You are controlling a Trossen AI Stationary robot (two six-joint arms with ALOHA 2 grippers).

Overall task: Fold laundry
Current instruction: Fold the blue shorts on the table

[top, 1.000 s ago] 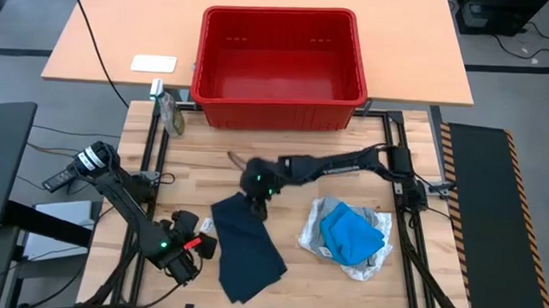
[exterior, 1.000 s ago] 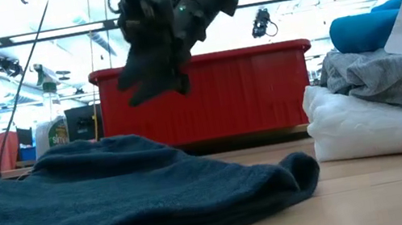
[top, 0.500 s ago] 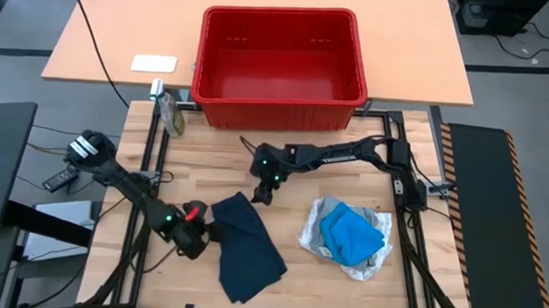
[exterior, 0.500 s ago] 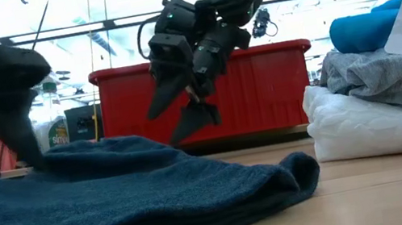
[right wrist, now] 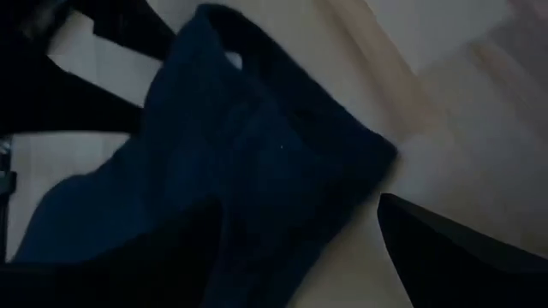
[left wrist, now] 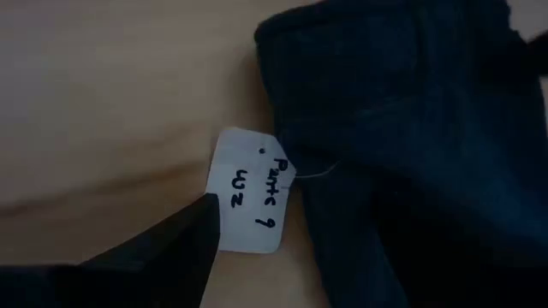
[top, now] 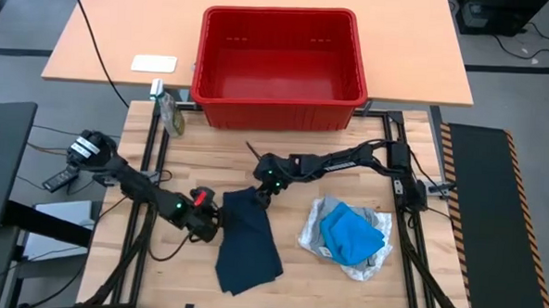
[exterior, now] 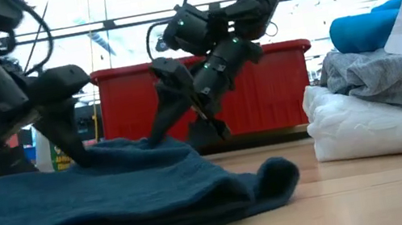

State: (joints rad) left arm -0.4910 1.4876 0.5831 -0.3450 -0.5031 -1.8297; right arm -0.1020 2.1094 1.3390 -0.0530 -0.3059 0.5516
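The dark navy garment [top: 249,246] lies flat on the wooden table, also in the low view [exterior: 117,200]. A white paper tag [left wrist: 253,201] hangs by a thread at its left edge. My left gripper [top: 211,221] is open at the garment's far left corner. My right gripper [top: 263,193] is open at its far right corner [right wrist: 360,162], one finger on each side of it. The bright blue garment [top: 350,230], the grey one [exterior: 390,68] and the white one [exterior: 383,127] lie stacked on the table to the right. My left gripper comes slanting down from the table's left. One fingertip [exterior: 69,155] meets the top of the navy garment's far left edge, which lies on the table. The other finger is hidden. My right gripper: I cannot tell whether its fingers touch the cloth.
An empty red basket [top: 276,109] stands at the table's far edge. A spray bottle [top: 171,112] stands at the far left corner. A small white card [top: 154,63] lies on the table behind.
My left gripper has gone toward the far and right edges, up to the navy garment's far left corner. My right gripper has drawn back toward the far edge, then come down at the far right corner. The garment's far end has shifted right, so it lies turned a little.
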